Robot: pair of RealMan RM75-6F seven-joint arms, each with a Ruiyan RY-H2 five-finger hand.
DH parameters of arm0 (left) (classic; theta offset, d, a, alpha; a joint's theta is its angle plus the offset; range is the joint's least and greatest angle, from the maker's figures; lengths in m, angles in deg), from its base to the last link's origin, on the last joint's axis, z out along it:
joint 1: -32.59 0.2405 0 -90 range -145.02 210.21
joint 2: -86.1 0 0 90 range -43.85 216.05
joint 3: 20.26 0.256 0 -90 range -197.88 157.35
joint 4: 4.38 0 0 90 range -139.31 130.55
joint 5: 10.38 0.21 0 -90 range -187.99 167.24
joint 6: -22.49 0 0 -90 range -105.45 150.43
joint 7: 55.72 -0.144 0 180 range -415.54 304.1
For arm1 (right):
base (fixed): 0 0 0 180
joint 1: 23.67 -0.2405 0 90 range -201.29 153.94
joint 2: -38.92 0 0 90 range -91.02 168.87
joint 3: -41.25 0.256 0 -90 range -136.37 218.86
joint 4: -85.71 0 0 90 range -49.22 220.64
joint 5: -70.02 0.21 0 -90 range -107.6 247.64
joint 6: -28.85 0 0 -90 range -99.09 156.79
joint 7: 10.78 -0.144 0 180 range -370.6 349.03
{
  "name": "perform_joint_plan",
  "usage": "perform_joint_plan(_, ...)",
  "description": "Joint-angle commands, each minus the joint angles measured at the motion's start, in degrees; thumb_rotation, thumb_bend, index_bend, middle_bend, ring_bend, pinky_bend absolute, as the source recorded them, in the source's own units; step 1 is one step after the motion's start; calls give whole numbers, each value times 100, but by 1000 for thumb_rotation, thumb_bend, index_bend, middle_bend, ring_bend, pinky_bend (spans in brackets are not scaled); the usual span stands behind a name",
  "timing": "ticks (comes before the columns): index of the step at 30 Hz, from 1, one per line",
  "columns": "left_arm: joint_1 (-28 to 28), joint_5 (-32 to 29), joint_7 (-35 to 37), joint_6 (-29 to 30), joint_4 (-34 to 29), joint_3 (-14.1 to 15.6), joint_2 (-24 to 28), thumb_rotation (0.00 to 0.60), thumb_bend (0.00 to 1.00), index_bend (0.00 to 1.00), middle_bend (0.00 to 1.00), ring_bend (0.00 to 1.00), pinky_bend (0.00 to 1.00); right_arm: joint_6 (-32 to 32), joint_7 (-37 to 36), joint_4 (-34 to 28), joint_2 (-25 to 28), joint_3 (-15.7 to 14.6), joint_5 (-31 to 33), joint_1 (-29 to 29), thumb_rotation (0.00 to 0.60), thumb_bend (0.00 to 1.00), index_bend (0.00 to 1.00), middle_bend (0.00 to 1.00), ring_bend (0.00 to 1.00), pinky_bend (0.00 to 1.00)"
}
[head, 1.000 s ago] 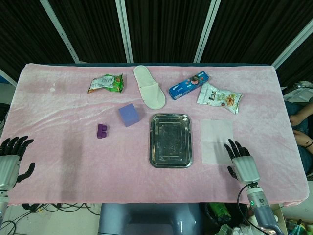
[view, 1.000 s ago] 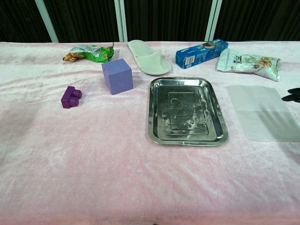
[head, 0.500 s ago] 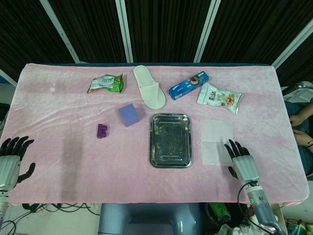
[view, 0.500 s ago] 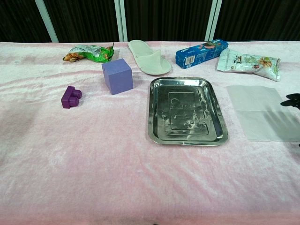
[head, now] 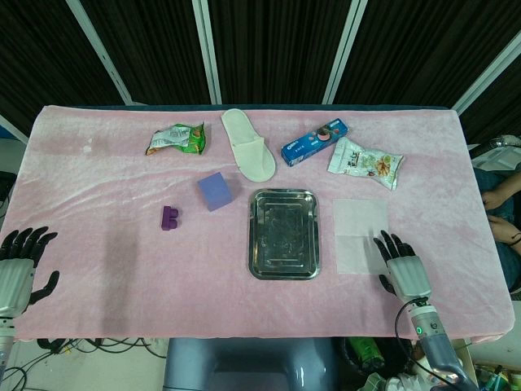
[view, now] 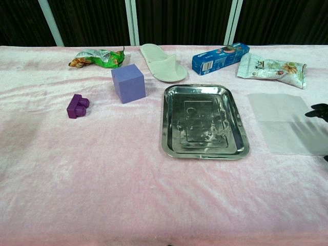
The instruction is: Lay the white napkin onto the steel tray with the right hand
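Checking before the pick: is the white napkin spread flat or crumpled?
Spread flat. The white napkin lies as a smooth rectangle on the cloth right of the steel tray, one crease line across it.

text: blue biscuit box [view: 220,57], white lettering, too small to read | green snack bag [view: 97,57]: print illegible | pale snack bag [view: 271,69]: print illegible | no other legible text

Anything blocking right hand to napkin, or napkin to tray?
Nothing visible. The right hand sits open at the near right edge of the white napkin, with no object between them. The steel tray lies directly beside the napkin, empty, with only bare pink cloth in the gap.
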Motion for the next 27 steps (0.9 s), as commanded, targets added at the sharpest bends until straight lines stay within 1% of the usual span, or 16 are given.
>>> perform_joint_plan(1,-1,9,2,1,4,3,-2,600,378,154,105,41,37,0,-31,67,-39,23,14,-2,600,201,136,22,73,210)
perform_joint_plan(4,-1,19,6,0,11,6,-3,600,378,154,105,41,37,-17,-88,122,-67,28,13,-7,600,214,139,22,73,210)
perform_joint_plan(7,-2,18,8,1,10,4,-4,600,378,154,105,41,38,-1,-173,172,-100,41,4,-9,600,282,147,22,73,210)
perform_joint_plan(9,-1,17,10,0,13,3,-4,600,378,154,105,41,37,-1,-240,204,-113,35,-19,-14,600,326,177,22,73,210)
perform_joint_plan(11,-1,15,9,0,12,3,-3,600,378,154,105,41,37,1,-285,227,-121,26,-41,-18,600,353,234,22,73,210)
perform_joint_plan(17,0,17,6,0,12,3,-5,600,378,154,105,41,37,85,-458,322,-171,11,-141,-26,600,356,397,24,73,210)
perform_joint_plan(19,1,16,4,3,12,2,-6,600,378,154,105,41,37,117,-515,354,-192,15,-168,-31,600,356,433,25,73,210)
perform_joint_plan(22,2,17,5,8,14,0,-8,600,378,154,105,41,38,123,-563,389,-214,12,-191,-41,600,356,454,24,73,210)
perform_joint_plan(27,4,15,6,9,14,0,-6,600,378,156,105,41,37,97,-599,429,-247,5,-201,-53,600,346,455,24,73,210)
